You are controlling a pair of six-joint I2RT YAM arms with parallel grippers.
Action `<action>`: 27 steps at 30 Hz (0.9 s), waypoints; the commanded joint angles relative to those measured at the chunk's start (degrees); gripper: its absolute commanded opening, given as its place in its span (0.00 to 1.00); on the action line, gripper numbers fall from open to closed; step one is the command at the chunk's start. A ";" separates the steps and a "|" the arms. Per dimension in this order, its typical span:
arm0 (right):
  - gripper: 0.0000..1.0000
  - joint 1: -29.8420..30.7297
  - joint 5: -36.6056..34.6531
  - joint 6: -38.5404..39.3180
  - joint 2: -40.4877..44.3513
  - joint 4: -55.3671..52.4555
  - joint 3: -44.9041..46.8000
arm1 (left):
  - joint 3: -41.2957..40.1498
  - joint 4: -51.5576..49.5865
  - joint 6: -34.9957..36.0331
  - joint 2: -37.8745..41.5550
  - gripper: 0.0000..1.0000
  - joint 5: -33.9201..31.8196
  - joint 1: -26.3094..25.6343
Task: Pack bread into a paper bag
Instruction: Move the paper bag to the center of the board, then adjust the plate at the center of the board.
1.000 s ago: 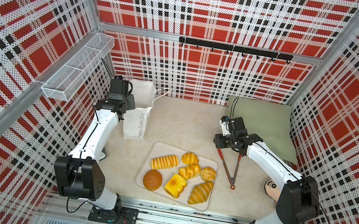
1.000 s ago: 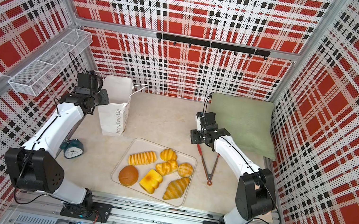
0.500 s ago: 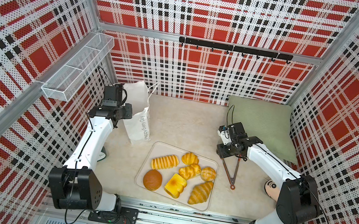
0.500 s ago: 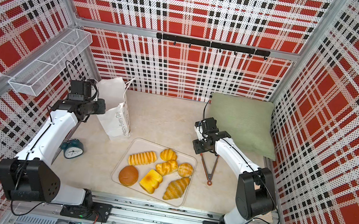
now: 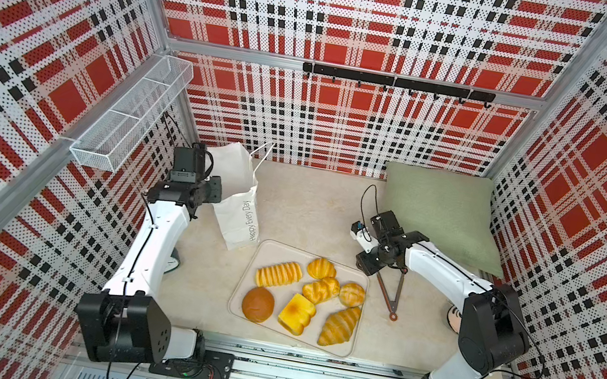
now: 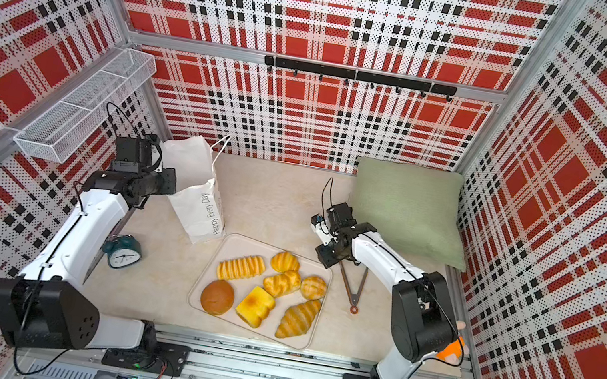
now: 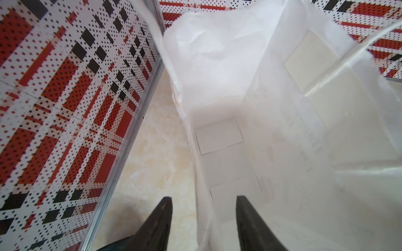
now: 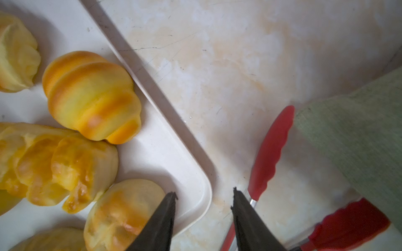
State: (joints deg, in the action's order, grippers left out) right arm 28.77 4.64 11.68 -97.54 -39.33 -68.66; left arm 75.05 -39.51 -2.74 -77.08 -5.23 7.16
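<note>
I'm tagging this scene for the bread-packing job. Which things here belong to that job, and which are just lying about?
For the job: bread, on its tray; bag.
Lying about: tongs, cushion, clock, wire basket, hook rail.
</note>
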 commanded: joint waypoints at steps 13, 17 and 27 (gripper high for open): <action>0.43 2.68 -2.35 5.78 -7.36 4.57 -1.53 | -0.43 -0.41 -0.21 4.13 0.48 -2.05 2.41; 0.41 2.91 -1.54 6.24 -8.88 4.26 -2.70 | -0.43 -0.40 -0.31 3.78 0.48 -1.62 2.39; 0.35 4.01 -0.56 6.68 -9.91 4.40 -1.71 | -0.60 -0.04 -0.51 4.26 0.48 -0.46 2.42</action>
State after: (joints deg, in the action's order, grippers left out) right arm 32.23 3.22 18.00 -106.00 -34.92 -69.71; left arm 75.00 -39.55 -2.94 -73.93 -6.42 9.08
